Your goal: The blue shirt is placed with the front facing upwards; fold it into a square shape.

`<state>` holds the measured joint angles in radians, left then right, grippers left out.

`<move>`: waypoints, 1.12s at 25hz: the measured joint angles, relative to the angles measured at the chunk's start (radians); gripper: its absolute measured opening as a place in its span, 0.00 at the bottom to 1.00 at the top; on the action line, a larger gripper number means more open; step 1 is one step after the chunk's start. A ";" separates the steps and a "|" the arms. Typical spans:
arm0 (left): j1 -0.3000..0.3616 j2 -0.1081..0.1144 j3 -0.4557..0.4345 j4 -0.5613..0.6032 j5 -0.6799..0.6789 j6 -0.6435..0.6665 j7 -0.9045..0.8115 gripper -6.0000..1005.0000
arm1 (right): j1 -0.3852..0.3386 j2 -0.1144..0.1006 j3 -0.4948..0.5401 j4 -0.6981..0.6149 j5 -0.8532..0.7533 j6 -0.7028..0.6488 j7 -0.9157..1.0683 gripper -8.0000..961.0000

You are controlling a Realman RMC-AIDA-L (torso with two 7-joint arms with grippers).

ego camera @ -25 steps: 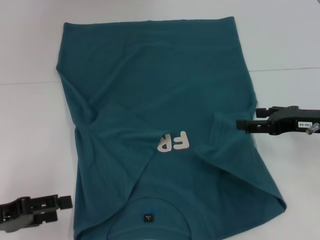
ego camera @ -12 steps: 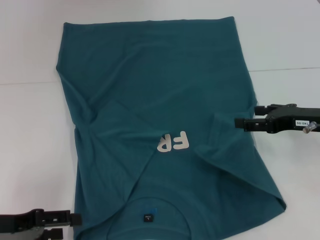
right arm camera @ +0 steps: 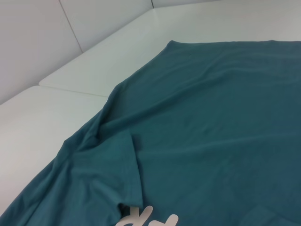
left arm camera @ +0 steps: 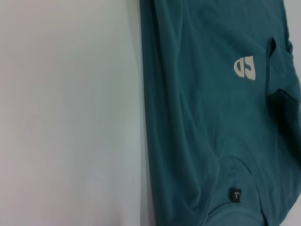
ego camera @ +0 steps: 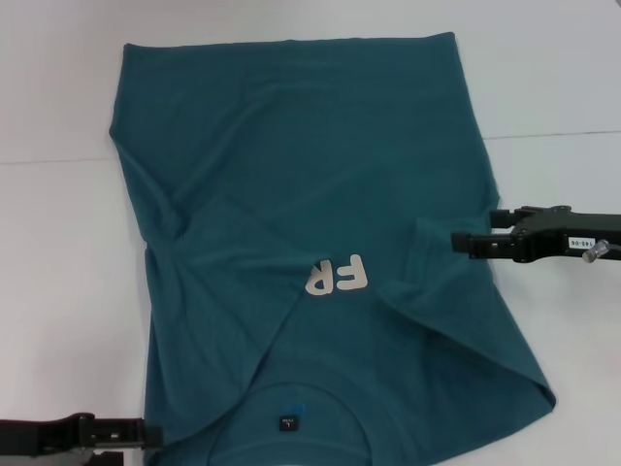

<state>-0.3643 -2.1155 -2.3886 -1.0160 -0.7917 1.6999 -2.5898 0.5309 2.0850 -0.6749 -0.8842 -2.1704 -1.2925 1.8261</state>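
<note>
Left gripper (ego camera: 146, 433) has dropped lower and slid in to the collar-end corner of the dark teal-blue cotton T-shirt (ego camera: 310, 194), which lies flat on the white table (ego camera: 58, 243) with both sides folded inward. Likely lining up a corner pinch. Right gripper (ego camera: 464, 240) has edged onto the shirt's side fold. Both grippers are open.

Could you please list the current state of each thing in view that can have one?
blue shirt: lying flat on the table, both sides folded in over the chest, only the letters "FR" showing, neck label nearest the robot.
left claw: low at the shirt's near left corner, beside its edge.
right claw: at the shirt's right edge beside the folded-in sleeve.
table: white, bearing the shirt.
</note>
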 joint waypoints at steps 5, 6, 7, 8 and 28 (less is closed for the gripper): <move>-0.025 -0.009 0.000 0.010 0.025 -0.006 0.000 0.83 | -0.005 0.000 0.000 0.005 0.005 0.000 -0.002 0.97; -0.029 -0.011 -0.002 0.012 0.030 -0.007 0.000 0.83 | -0.006 0.000 0.000 0.007 0.007 0.000 -0.003 0.97; -0.031 -0.012 -0.004 0.013 0.033 -0.008 -0.001 0.83 | -0.006 0.000 0.000 0.010 0.009 0.000 -0.004 0.97; -0.034 -0.013 -0.006 0.013 0.035 -0.010 -0.001 0.83 | -0.007 0.000 0.001 0.012 0.011 0.000 -0.004 0.97; -0.078 0.003 0.000 0.104 0.046 -0.077 -0.021 0.83 | -0.009 0.000 0.002 0.025 0.013 0.016 -0.026 0.97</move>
<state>-0.4425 -2.1128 -2.3887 -0.9118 -0.7459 1.6234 -2.6109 0.5220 2.0847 -0.6734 -0.8595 -2.1578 -1.2762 1.8001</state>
